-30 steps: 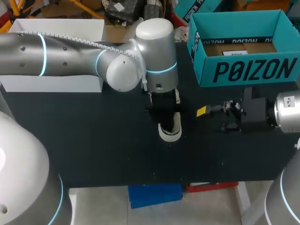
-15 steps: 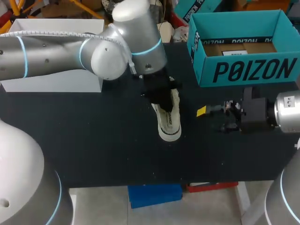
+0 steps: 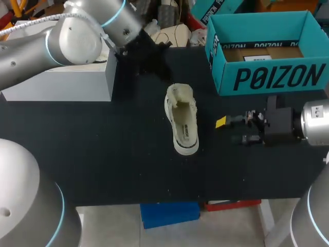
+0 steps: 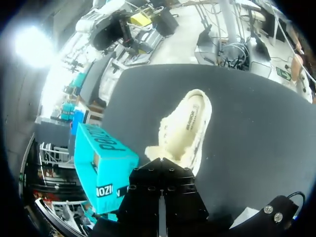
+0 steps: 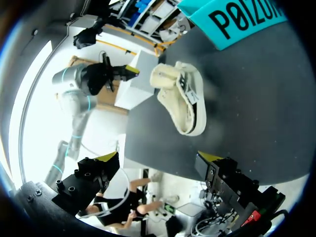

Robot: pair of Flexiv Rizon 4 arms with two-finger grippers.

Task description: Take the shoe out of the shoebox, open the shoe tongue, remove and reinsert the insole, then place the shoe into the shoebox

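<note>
Right tool [image 3: 229, 130] spread, shoe [image 3: 182, 121] near lettered shoebox [image 3: 267, 77]

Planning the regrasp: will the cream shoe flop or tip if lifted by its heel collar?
The shoe looks soft: its fuzzy collar gapes unevenly, so it probably flexes. Resting upright on its flat sole, it seems unlikely to tip.
</note>
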